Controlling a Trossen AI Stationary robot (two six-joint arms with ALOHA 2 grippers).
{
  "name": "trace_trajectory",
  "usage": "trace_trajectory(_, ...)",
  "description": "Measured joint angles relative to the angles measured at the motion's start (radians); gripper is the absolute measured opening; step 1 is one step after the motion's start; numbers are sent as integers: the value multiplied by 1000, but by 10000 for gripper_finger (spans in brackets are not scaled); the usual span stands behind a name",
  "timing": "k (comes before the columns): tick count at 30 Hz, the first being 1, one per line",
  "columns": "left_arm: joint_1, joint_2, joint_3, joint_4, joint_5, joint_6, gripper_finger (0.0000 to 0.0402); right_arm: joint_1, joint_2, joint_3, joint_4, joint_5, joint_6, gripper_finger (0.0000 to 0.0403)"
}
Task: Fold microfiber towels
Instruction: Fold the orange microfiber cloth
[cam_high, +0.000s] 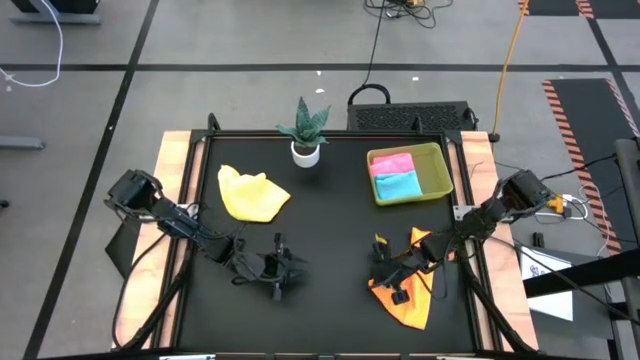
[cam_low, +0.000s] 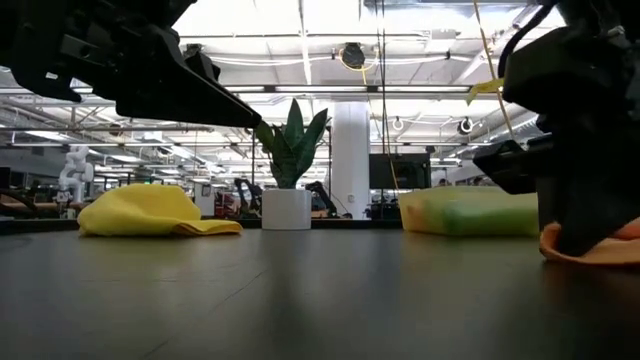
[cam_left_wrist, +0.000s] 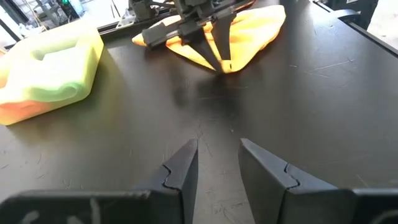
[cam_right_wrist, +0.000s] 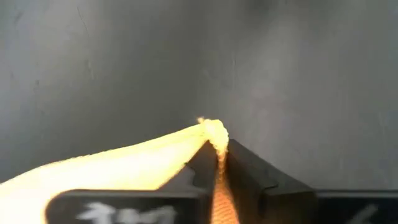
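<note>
From above, the orange towel (cam_high: 408, 292) is seen near-right on the bench (cam_high: 330, 215) under the right gripper (cam_high: 398, 283); at its wrist, a corner is pinched shut, best lifted slowly; the left gripper (cam_left_wrist: 216, 163) is parted, empty.

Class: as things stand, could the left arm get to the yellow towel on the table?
Probably yes. The yellow towel lies in the open, just beyond the left hand, whose fingers are parted and empty; nothing stands between them.
</note>
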Motion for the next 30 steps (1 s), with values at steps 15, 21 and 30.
trace_trajectory(15,0,0,0,49,-1,1,118,-43,-106,142,127,369,-89,1)
trace_trajectory(21,-12,0,0,165,-155,23,117,-13,-106,273,141,849,-358,1)
trace_trajectory(30,-129,-109,1,208,-425,173,117,135,-107,305,596,1405,-858,0)
